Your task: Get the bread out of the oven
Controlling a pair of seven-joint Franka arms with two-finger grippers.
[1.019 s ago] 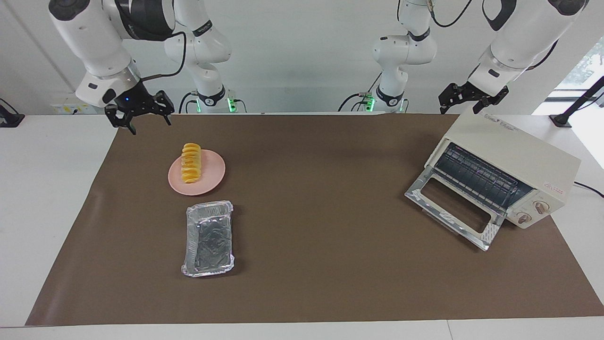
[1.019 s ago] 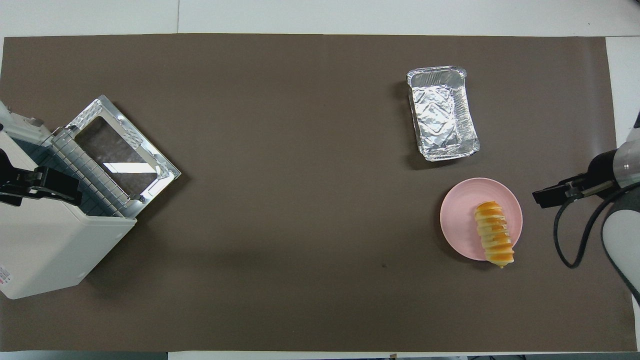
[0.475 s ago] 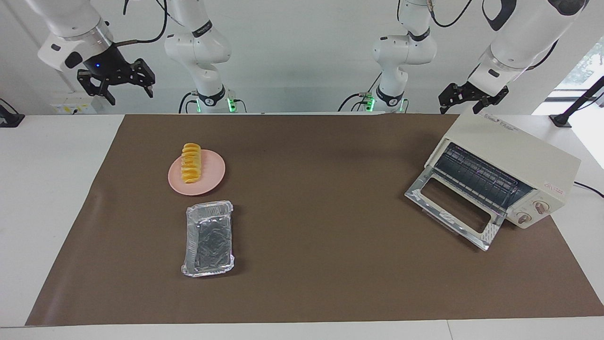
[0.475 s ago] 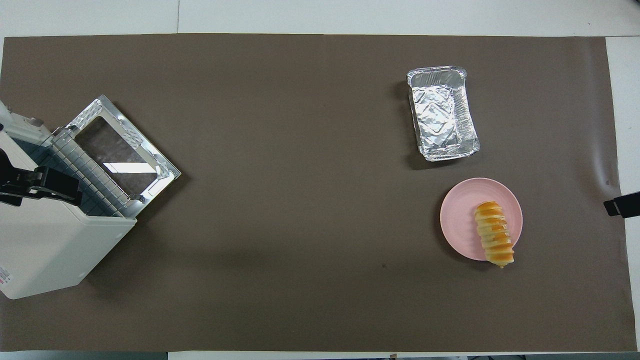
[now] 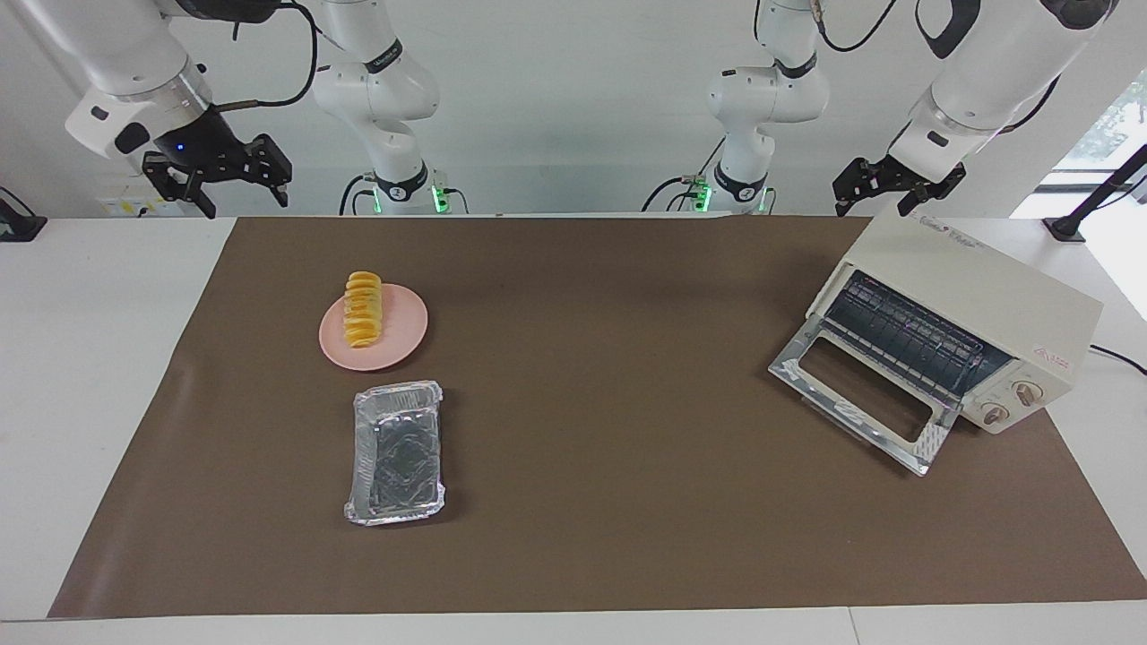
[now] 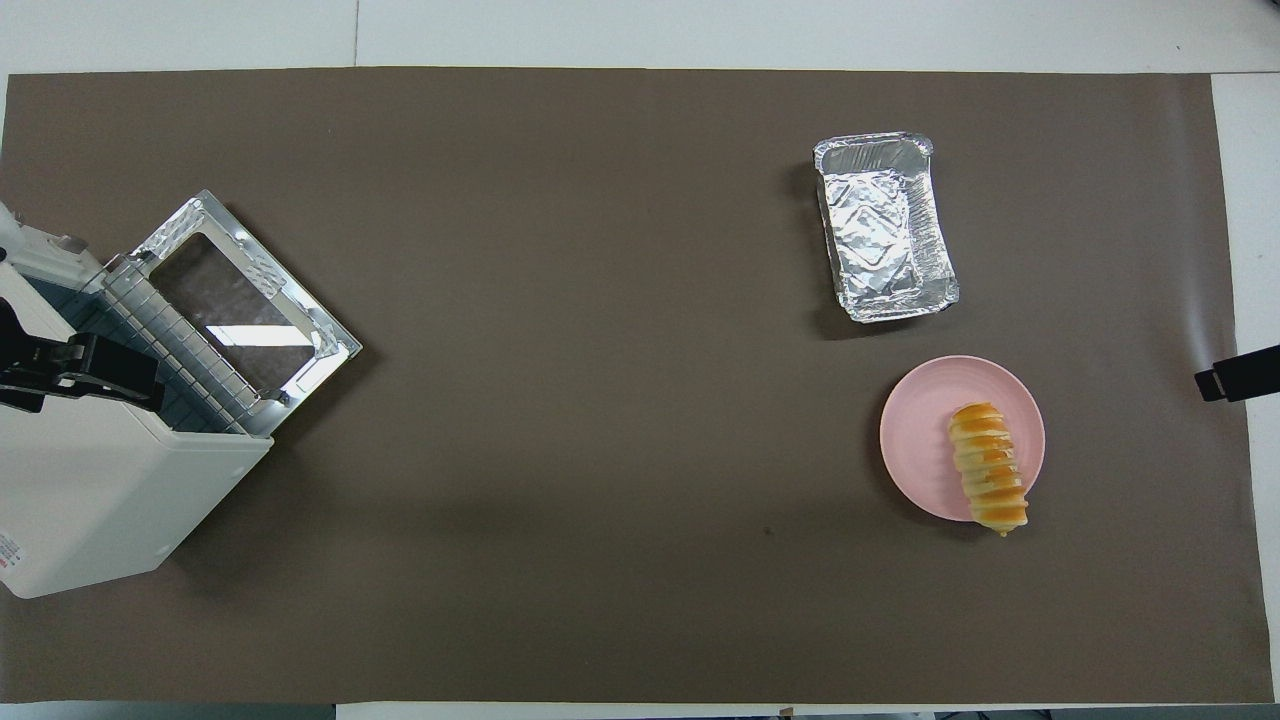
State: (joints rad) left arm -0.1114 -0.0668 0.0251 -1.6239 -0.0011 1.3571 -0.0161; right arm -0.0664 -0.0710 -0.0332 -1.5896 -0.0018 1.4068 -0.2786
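I am looking at the bread [image 5: 363, 310] lying on the pink plate [image 5: 403, 336], toward the right arm's end of the table, with its long axis running roughly from nearer the robots to farther from them and its nearer tip poking just past the plate's rim. By my reading it is already out of the oven [image 5: 977, 305], which is sitting well apart at the left arm's end with its glass door [image 5: 856, 403] dropped flat on the brown mat [image 5: 609, 403] and nothing showing on the wire rack [image 5: 905, 336]. I am holding the right gripper [image 5: 218, 175] raised over the mat's right-hand edge, about halfway along it, empty, with its fingers spread apart; the loaf is lying out across the mat from it, toward the table's middle and slightly nearer the robots. The left gripper [image 5: 896, 184] is hovering just above the oven's top, at its front edge, by the door opening, also empty and with its fingers apart, and that arm is waiting. The foil tray [image 5: 397, 452] is resting empty just beside the plate, farther from the robots. If I were going back for the loaf, the right arm is plainly the nearer one, and I would be closing across the loaf's short width. As I judge it, though, nothing is left to fetch.
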